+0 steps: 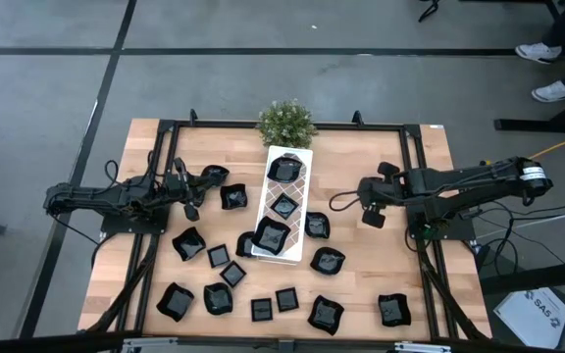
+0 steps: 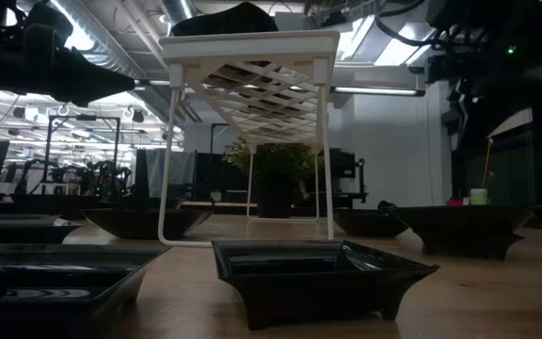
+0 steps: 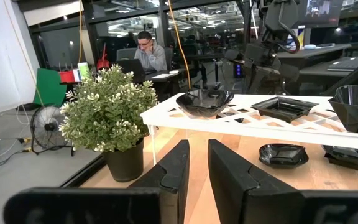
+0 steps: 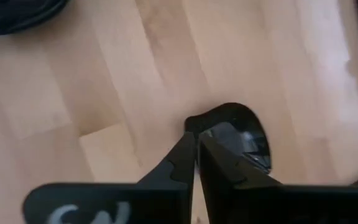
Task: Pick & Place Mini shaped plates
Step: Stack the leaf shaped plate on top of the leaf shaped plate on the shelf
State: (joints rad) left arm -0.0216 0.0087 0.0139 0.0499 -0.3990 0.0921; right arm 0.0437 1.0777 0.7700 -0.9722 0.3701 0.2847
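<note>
Several glossy black mini plates lie scattered on the wooden table, such as a plate at the left and another plate right of centre. Three more sit on the raised white lattice tray in the middle. My right gripper hovers right of the tray, pointing steeply down, nearly shut and empty above a small black plate. My left gripper waits level at the table's left side, its fingers a narrow gap apart with nothing between them. My right gripper is clear of the black plate, coming from above at a slant. The plate shows just beyond the tips over bare wood. The fingers do not touch the plate.
A small green potted plant stands at the tray's far end. The tray stands on thin white legs above the table. Black frame rails run along both sides. Bare wood lies between the tray and the right rail.
</note>
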